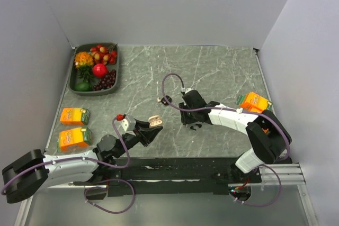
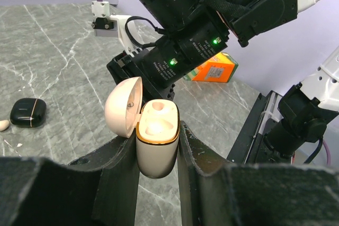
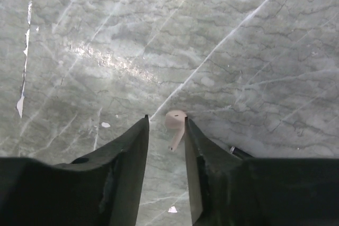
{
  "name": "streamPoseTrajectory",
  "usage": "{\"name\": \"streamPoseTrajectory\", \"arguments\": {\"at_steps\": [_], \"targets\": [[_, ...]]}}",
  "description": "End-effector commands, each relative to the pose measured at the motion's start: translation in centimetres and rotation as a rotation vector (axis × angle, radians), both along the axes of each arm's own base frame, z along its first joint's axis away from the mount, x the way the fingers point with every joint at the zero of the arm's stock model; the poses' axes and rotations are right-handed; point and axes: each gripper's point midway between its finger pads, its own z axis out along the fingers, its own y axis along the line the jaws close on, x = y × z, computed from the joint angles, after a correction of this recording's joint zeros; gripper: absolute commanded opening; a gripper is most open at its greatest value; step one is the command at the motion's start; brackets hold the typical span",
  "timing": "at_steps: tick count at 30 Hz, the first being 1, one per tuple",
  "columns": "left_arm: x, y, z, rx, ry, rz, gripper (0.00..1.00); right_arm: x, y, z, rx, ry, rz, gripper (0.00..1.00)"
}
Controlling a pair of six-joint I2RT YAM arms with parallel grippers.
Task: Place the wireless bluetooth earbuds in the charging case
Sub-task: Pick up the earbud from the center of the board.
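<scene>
My left gripper [image 2: 157,133] is shut on a beige charging case [image 2: 157,141] and holds it upright above the table, lid [image 2: 123,105] swung open to the left, both wells empty. It shows in the top view [image 1: 154,121] too. My right gripper [image 3: 166,121] is open, pointing down at the table, in the top view [image 1: 195,125] right of the case. A beige earbud [image 3: 175,121] with a short stem lies between its fingertips, against the right finger [image 3: 198,146]. A glossy black case [image 2: 28,112] lies shut on the table, with a pale earbud-like piece [image 2: 3,125] beside it. Two black earbuds lie on the table by the right gripper.
A dark tray of fruit [image 1: 96,69] stands at the back left. Two orange cartons [image 1: 74,128] lie at the left edge, another [image 1: 254,101] at the right beside the right arm. A black earbud [image 3: 241,153] lies by the right finger.
</scene>
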Motion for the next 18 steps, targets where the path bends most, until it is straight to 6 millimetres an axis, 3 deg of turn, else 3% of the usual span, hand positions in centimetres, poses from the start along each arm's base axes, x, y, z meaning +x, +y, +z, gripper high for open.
{"name": "streamPoseTrajectory", "arguments": {"at_steps": [1, 8, 18], "targets": [[-0.6, 0.2, 0.1, -0.034, -0.002, -0.02, 0.01, 0.8, 0.2, 1.9, 0.022, -0.034, -0.012, 0.46], [-0.7, 0.1, 0.0, -0.034, 0.001, -0.028, 0.01, 0.9, 0.3, 1.1, 0.003, -0.004, -0.01, 0.52], [-0.7, 0.3, -0.1, -0.032, 0.004, -0.024, 0.01, 0.5, 0.4, 0.0, -0.009, 0.032, 0.006, 0.49]]}}
